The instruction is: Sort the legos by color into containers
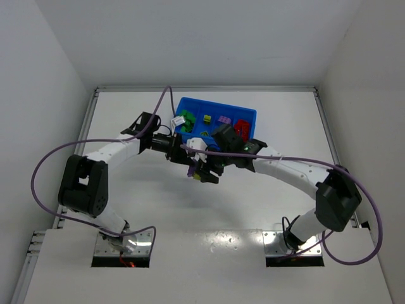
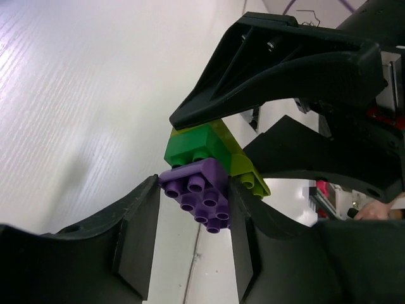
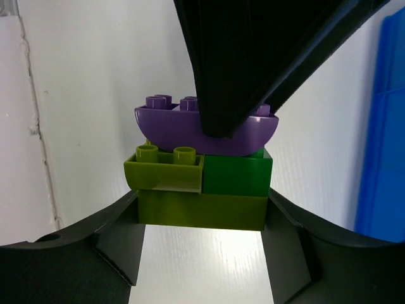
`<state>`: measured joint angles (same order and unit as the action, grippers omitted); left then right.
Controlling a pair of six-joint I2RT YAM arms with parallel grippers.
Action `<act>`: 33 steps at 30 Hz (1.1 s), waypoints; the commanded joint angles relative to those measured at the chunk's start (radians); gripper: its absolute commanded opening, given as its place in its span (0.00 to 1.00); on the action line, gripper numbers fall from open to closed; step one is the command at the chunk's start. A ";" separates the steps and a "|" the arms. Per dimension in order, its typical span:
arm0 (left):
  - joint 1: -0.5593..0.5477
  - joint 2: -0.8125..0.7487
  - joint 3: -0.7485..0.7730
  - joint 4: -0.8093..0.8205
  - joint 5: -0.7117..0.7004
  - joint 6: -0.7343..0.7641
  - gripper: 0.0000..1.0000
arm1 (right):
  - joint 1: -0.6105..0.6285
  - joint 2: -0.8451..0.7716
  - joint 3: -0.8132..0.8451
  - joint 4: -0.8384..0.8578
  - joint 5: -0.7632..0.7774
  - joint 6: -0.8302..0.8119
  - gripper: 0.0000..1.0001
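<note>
Both grippers hold one lego cluster (image 1: 202,171) in the air in front of the blue tray (image 1: 190,101). The cluster is a purple brick (image 2: 199,193), a green brick (image 2: 193,147) and yellow-green bricks (image 2: 248,172). My left gripper (image 2: 195,190) is shut on the purple brick, one finger on each side. My right gripper (image 3: 201,214) is shut on the yellow-green base brick (image 3: 199,211), with the green brick (image 3: 237,174) and the purple brick (image 3: 164,123) stacked on it. In the top view the left gripper (image 1: 193,166) and right gripper (image 1: 213,171) meet at the cluster.
The tray's compartments hold a green brick (image 1: 188,121), a yellow-green brick (image 1: 206,118), a purple brick (image 1: 223,120) and a red brick (image 1: 241,126). The tray's wall (image 3: 380,158) is behind the cluster. Purple cables loop from both arms.
</note>
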<state>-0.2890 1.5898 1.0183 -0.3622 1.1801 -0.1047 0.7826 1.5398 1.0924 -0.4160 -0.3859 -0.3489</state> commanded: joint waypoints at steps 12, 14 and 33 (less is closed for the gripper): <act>0.151 -0.025 0.077 -0.007 0.153 0.036 0.08 | -0.091 -0.199 -0.149 0.034 0.094 -0.027 0.01; 0.127 -0.025 0.120 -0.007 0.039 0.046 0.08 | -0.115 -0.233 -0.179 0.034 0.104 -0.027 0.01; -0.168 0.401 0.661 0.213 -0.672 -0.105 0.09 | -0.431 -0.429 -0.339 0.085 0.088 0.113 0.03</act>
<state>-0.4419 1.9305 1.6165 -0.1703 0.5518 -0.1814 0.3717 1.1320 0.7517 -0.3775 -0.2642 -0.2676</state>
